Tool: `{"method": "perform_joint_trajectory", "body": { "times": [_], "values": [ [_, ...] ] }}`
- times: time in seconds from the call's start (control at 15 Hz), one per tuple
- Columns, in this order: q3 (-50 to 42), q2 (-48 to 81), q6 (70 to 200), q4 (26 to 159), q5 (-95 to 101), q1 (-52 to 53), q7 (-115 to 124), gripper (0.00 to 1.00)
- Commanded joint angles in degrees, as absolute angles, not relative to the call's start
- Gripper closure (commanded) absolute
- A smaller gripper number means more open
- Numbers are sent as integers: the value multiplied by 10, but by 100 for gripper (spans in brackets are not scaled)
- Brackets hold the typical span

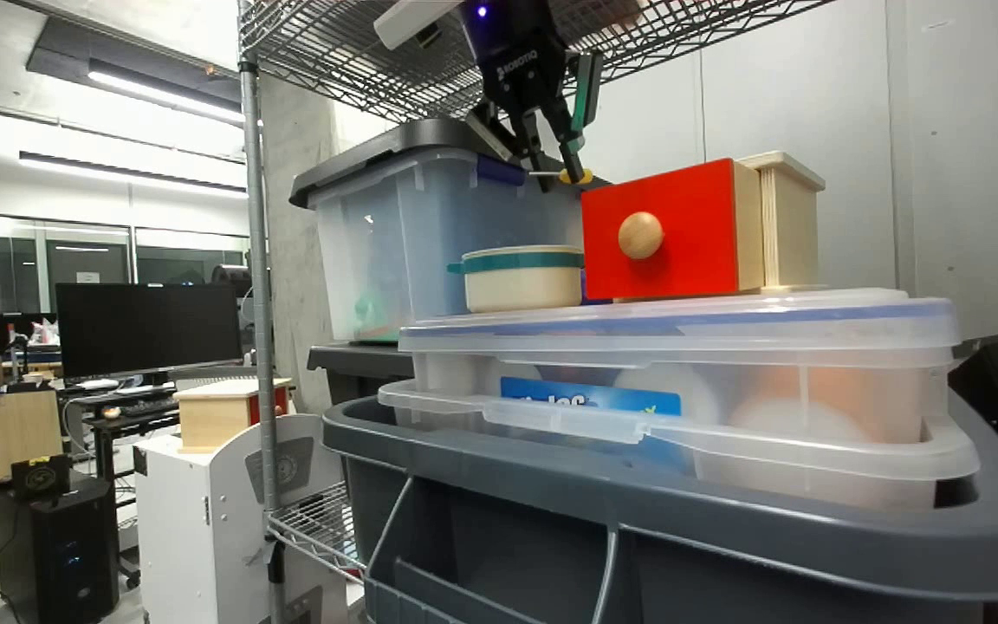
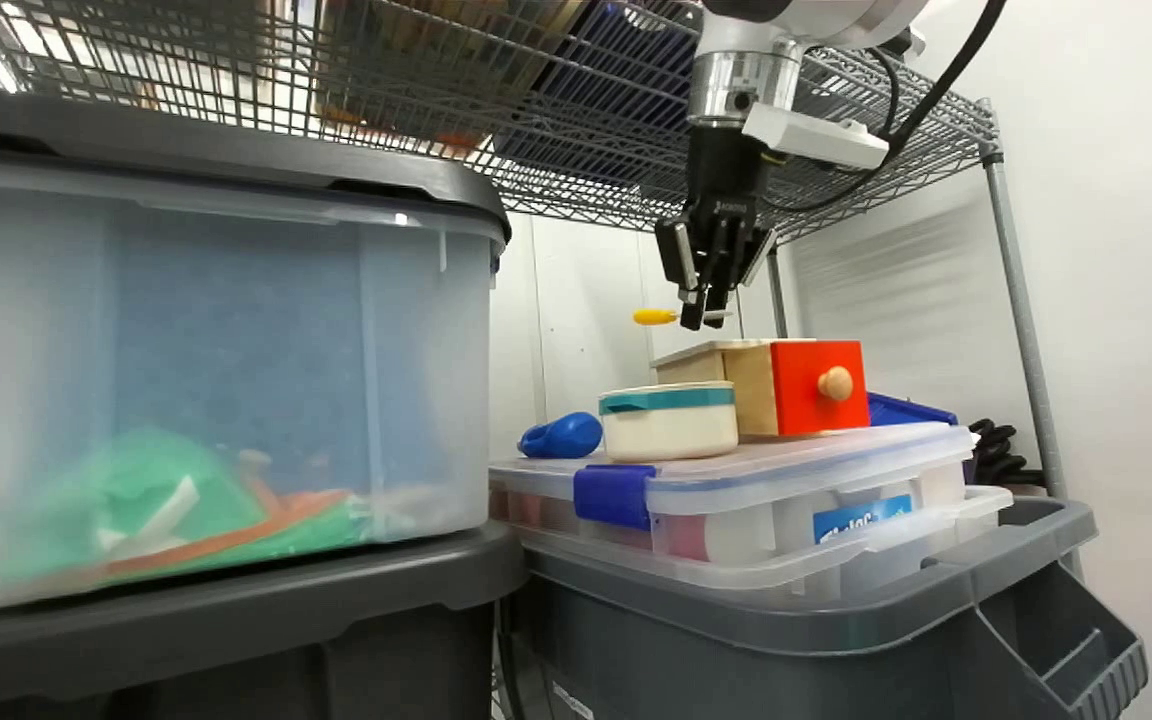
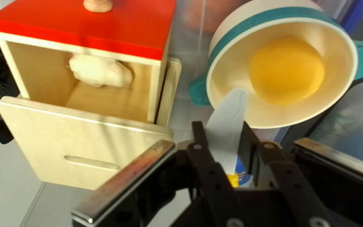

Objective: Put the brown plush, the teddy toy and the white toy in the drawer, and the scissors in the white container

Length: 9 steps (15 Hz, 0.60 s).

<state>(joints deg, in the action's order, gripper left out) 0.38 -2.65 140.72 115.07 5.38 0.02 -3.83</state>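
The gripper point(image 2: 703, 318) pinches a toy knife point(image 3: 227, 126) between its fingers point(image 3: 200, 138). Below, on a clear lidded box point(image 1: 819, 336), stand the cream container point(image 1: 522, 288) and the opened red drawer point(image 1: 681, 238), with one whitish toy point(image 3: 99, 71) inside. Farther out are a wire shelf point(image 1: 360, 69), pale wall point(image 1: 793, 104), dark monitor point(image 1: 148, 329).

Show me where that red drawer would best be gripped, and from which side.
Probably the pale wooden knob, coming straight at the front of the red drawer: the knob is round and juts out near the middle of the flat front, giving something to close on from opposite sides.
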Motion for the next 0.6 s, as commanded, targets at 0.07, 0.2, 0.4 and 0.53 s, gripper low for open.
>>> {"method": "perform_joint_trajectory", "body": {
  "times": [0.07,0.2,0.4,0.53],
  "values": [
    [12,-28,1403,1163,45,12,-44,93],
    [13,-27,1404,1168,45,13,-45,93],
    [13,-28,1403,1171,44,12,-47,93],
    [12,-28,1403,1172,43,11,-48,93]
  ]
}}
